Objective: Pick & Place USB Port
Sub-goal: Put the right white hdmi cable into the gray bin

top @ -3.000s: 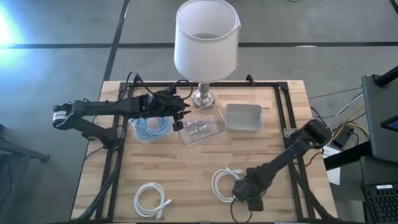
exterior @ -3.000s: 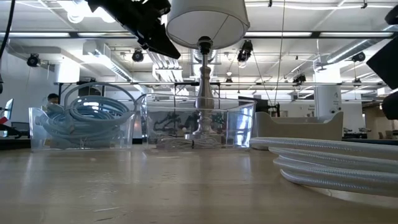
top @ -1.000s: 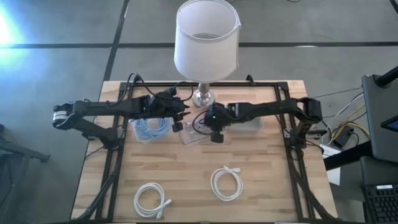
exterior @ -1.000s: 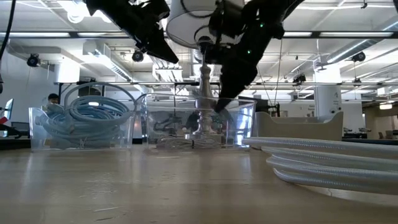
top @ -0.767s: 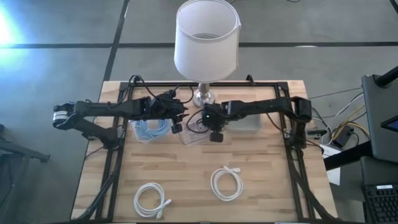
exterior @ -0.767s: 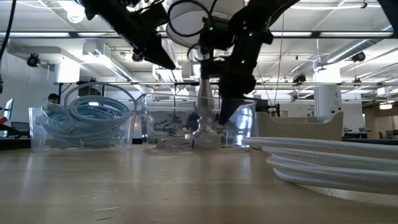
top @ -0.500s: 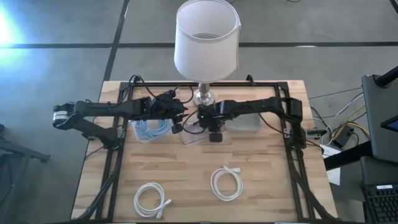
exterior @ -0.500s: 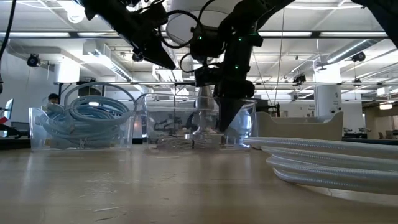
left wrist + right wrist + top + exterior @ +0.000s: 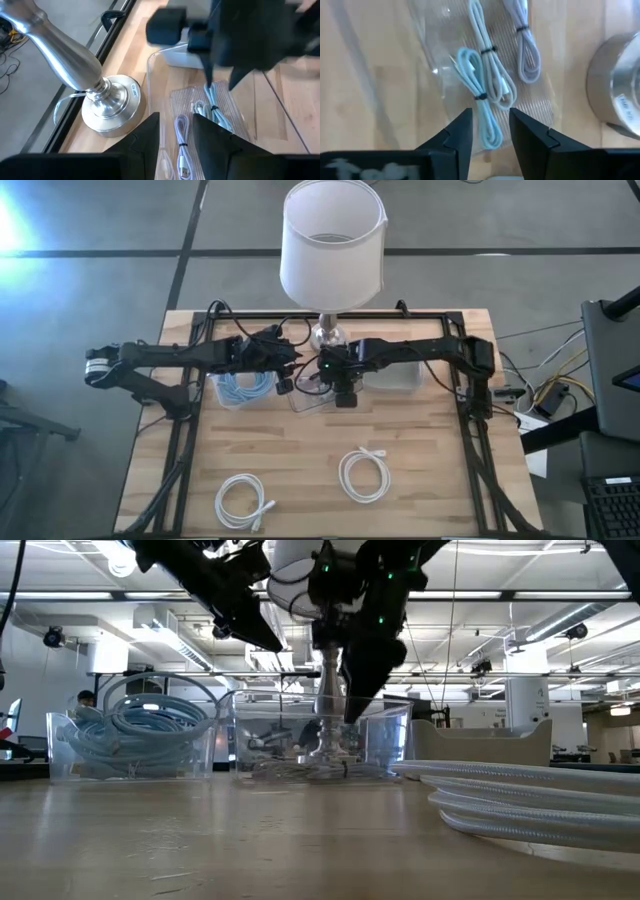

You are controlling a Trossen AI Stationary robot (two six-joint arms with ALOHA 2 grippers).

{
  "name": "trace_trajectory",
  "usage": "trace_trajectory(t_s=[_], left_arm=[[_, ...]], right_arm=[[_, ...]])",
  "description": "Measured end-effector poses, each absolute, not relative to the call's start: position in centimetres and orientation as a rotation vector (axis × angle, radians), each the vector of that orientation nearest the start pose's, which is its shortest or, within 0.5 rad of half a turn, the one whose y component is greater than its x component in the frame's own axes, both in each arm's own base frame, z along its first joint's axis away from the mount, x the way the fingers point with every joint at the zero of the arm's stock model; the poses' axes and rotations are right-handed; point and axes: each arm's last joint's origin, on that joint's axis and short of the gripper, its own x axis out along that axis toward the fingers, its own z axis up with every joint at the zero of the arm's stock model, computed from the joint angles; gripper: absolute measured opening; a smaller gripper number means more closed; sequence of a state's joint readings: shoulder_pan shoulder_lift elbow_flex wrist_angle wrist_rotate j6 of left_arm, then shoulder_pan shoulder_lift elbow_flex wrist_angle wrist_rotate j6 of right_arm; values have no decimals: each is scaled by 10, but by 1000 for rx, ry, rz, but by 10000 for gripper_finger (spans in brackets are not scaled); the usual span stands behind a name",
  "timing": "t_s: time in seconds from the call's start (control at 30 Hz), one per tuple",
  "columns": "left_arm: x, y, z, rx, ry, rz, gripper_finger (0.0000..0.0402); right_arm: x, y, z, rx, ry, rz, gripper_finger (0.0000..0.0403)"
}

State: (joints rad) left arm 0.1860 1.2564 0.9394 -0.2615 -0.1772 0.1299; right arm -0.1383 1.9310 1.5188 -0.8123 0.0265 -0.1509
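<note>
Three short bundled USB cables [image 9: 487, 80] lie side by side in the clear tray [image 9: 305, 401] near the middle of the surface [image 9: 300, 460], just in front of the lamp base [image 9: 326, 335]; one is pale blue, one whitish, one greyish, each tied at its middle; the right claw [image 9: 487, 131] hangs directly over them, its fingers [image 9: 457, 132] slightly apart with nothing between them, not touching any cable; in the low view that claw points down into the tray's open top; the left claw [image 9: 176, 131] is just beside the tray's left end, fingers also apart and empty, aimed across the tray toward the right arm; a second clear tray holding a coil of light blue cable [image 9: 243, 388] sits to the left; a grey bin [image 9: 395, 372] sits to the right, partly under the right arm; two white cable coils [image 9: 365, 475] lie on the near part of the surface; the white lampshade [image 9: 332, 242] rises above the far edge.
</note>
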Motion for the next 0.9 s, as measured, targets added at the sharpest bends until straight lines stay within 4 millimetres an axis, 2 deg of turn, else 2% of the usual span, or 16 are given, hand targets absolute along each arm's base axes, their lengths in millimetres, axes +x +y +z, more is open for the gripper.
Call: trace_trajectory(t_s=[0.27, 0.43, 0.53, 0.7, 0.9], left_arm=[[265, 55, 282, 123, 604, 315, 119], [265, 55, 281, 122, 608, 314, 119], [265, 55, 281, 122, 608, 314, 119], [264, 55, 281, 123, 609, 314, 119], [264, 55, 281, 123, 609, 314, 119]], right_arm=[[373, -29, 269, -48, 1087, -117, 145], [358, 1, 288, -17, 1044, -86, 153], [351, 23, 283, 14, 1068, -54, 155], [335, 56, 261, 133, 1193, -18, 157], [320, 75, 233, 316, 1312, -49, 157]])
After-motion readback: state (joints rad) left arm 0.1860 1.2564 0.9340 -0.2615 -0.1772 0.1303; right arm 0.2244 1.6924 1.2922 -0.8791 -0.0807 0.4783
